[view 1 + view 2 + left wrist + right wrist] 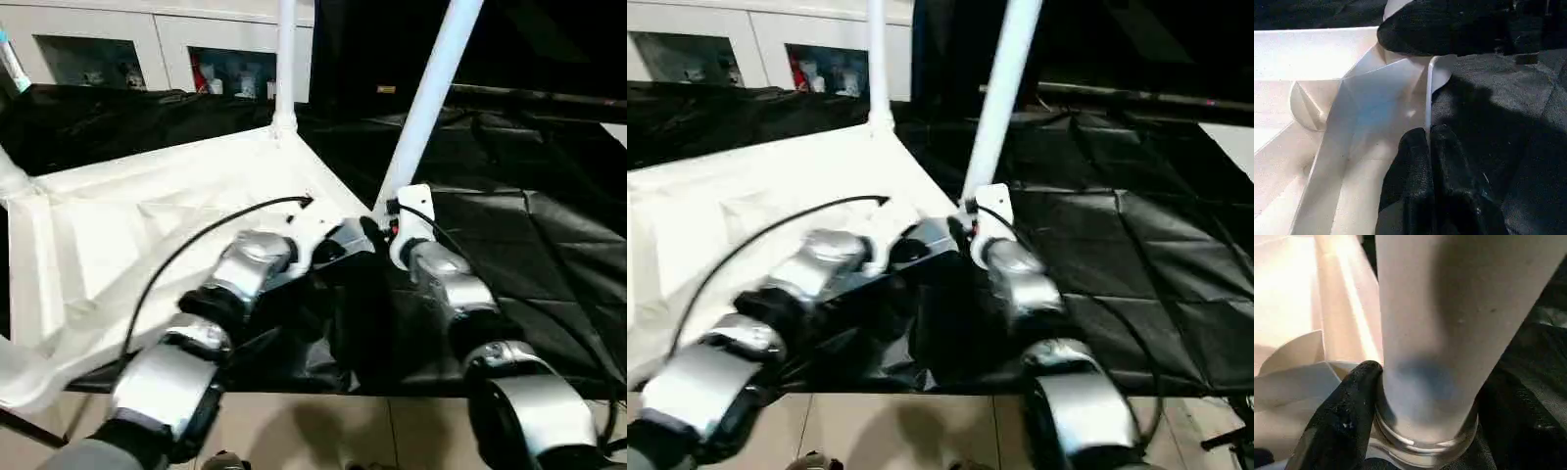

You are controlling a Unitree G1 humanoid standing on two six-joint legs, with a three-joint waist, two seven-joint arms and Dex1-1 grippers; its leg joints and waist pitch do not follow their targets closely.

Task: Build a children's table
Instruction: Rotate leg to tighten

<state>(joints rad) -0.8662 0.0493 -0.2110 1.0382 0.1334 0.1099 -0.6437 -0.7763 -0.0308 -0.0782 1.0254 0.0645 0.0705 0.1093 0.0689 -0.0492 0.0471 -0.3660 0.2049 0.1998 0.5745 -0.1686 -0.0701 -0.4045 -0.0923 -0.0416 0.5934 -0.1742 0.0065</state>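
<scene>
1. Reaching forward over the near edge of a black sheet (pixel 549 245), both silver forearms end at the near corner of the upturned white table top (pixel 147 235).
2. The left gripper (pixel 1428 147) has its jaws pressed together on the thin white rim of the top; the rim's edge runs straight out from between the fingertips (pixel 1410 147).
3. The right gripper (pixel 1400 396) has its jaws spread around the foot of a white tube leg (pixel 431 98), just above the round corner socket (pixel 1425 448); one black finger (pixel 1347 406) lies against the tube's side.
4. That leg leans as it rises from the corner just beyond the right jaws.
5. The top lies ribbed side up on the black sheet, stretching away from the left jaws.
6. Farther off, a second leg (pixel 285 59) stands upright in the far corner socket.
7. Beyond it stands a white cabinet (pixel 157 44) with glass doors and small items inside.
</scene>
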